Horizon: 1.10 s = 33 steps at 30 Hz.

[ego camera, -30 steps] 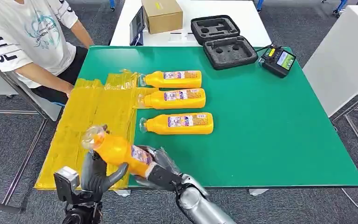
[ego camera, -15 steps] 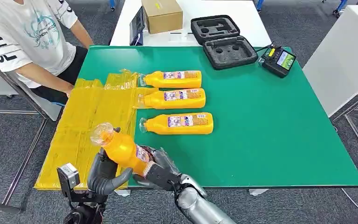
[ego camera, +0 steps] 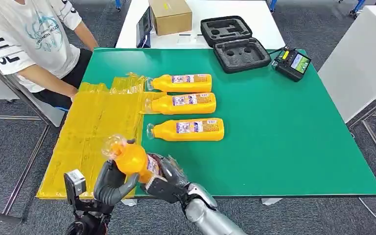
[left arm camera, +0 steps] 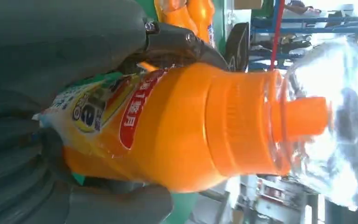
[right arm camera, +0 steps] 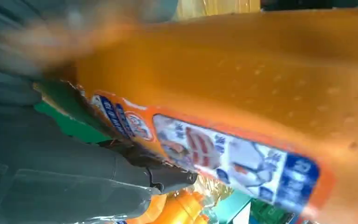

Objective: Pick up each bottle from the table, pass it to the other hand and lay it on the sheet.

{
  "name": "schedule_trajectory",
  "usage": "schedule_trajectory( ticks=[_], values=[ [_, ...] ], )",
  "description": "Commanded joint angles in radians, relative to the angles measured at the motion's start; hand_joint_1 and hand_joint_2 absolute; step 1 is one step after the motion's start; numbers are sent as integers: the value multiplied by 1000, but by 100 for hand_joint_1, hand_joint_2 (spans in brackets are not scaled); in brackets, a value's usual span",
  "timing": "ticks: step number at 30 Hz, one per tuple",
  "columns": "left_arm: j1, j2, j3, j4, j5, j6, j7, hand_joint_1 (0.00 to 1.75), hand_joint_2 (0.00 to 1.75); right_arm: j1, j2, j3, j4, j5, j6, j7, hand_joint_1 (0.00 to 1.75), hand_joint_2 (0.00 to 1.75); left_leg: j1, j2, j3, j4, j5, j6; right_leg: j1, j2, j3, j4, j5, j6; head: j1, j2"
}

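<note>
An orange bottle (ego camera: 132, 159) with a clear cap cover is held tilted above the table's front edge, neck up and to the left. My left hand (ego camera: 110, 183) wraps its upper body from the left and my right hand (ego camera: 169, 177) grips its base from the right. The left wrist view shows the bottle (left arm camera: 191, 126) close, with grey fingers (left arm camera: 51, 51) around its labelled body. Its label (right arm camera: 233, 158) faces the right wrist camera. Three more orange bottles (ego camera: 181, 82) (ego camera: 181, 103) (ego camera: 188, 129) lie in a row on the green table (ego camera: 284, 132). The yellow sheet (ego camera: 93, 122) covers the table's left part.
A person in a white shirt (ego camera: 24, 39) sits at the far left corner, one arm by the sheet. A cardboard box (ego camera: 170, 15), an open black foam case (ego camera: 232, 41) and a handheld controller (ego camera: 293, 63) stand at the back. A white cabinet (ego camera: 367, 58) is at the right.
The bottle has swung more upright and shifted right. My left hand has come up and closed around its body while the right hand keeps its hold on the base.
</note>
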State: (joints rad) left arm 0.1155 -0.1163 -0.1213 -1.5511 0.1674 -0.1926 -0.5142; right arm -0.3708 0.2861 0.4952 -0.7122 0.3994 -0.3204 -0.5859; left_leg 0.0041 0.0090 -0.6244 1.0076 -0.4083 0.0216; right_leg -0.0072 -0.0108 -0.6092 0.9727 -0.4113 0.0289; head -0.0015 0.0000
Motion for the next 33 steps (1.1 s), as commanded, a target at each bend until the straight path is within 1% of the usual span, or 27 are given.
schedule_trajectory(
  ticks=[1,2,7,8,10,11,14,17,20,21,26,29,31,32,33],
  values=[
    [-38,32,-59,74,-191,174,17,175,175,-19,2,51,17,18,2,25,175,175,0,-1,3,-1,-1,-1,0,0,3,-1,-1,-1,0,0],
    [-37,30,-56,72,-212,202,17,175,175,-17,3,53,10,22,10,28,175,175,1,-1,5,-1,-2,-1,0,0,5,-1,-2,-1,0,0],
    [-34,28,-53,70,-257,247,19,173,175,-19,3,54,13,29,19,31,175,175,0,-1,3,-1,-1,-1,0,0,3,-1,-1,-1,0,0],
    [-34,28,-53,70,-257,247,19,175,175,-19,3,54,13,29,19,31,175,175,0,-1,5,-1,-2,-1,0,1,5,-1,-2,-1,0,0],
    [-32,25,-53,68,-260,250,19,175,175,-22,2,54,18,26,24,31,175,175,0,-1,3,-1,-1,-1,0,0,3,0,-1,-1,0,0],
    [-31,23,-49,68,-260,252,20,175,175,-24,3,53,22,24,26,30,175,175,0,0,5,-1,-2,-1,0,1,5,-1,-2,-1,0,0],
    [-29,21,-38,71,-265,260,25,175,175,-26,4,52,27,21,32,26,175,175,0,0,2,-1,-1,-1,0,1,2,-1,0,-1,0,0],
    [-21,15,-22,66,-257,263,26,175,175,-32,7,51,36,19,31,20,175,175,0,0,5,-1,-2,-1,0,2,5,-1,-2,-1,0,0],
    [-15,9,-8,60,-245,269,29,175,175,-34,10,52,39,21,25,16,175,175,0,1,2,-1,-1,-1,0,1,2,0,0,0,0,0],
    [-15,9,-8,60,-245,269,29,175,175,-34,10,52,39,21,25,16,175,175,0,1,4,-1,-2,-1,0,2,4,0,-1,-1,0,0],
    [-15,9,-8,60,-245,269,29,175,175,-34,10,52,39,21,25,16,175,175,0,1,2,-1,-1,-1,0,1,2,0,0,-1,0,0],
    [-15,9,-8,60,-245,269,29,175,175,-34,10,52,39,21,25,16,175,175,0,1,6,-1,-2,-1,0,2,5,0,-2,-1,0,0],
    [-13,4,0,59,-234,272,31,175,175,-33,10,55,37,26,15,11,175,175,0,1,3,-1,-1,-1,0,2,3,0,-1,-1,0,0],
    [-11,-1,11,58,-212,272,33,175,175,-30,10,56,29,32,-3,1,30,175,0,1,5,-1,-2,-1,0,2,5,0,-2,-1,0,0],
    [-10,-2,19,58,-192,271,33,175,175,-27,12,55,23,27,-7,-11,0,175,0,1,4,-1,-2,-1,0,2,4,0,-1,-1,0,0]
  ],
)
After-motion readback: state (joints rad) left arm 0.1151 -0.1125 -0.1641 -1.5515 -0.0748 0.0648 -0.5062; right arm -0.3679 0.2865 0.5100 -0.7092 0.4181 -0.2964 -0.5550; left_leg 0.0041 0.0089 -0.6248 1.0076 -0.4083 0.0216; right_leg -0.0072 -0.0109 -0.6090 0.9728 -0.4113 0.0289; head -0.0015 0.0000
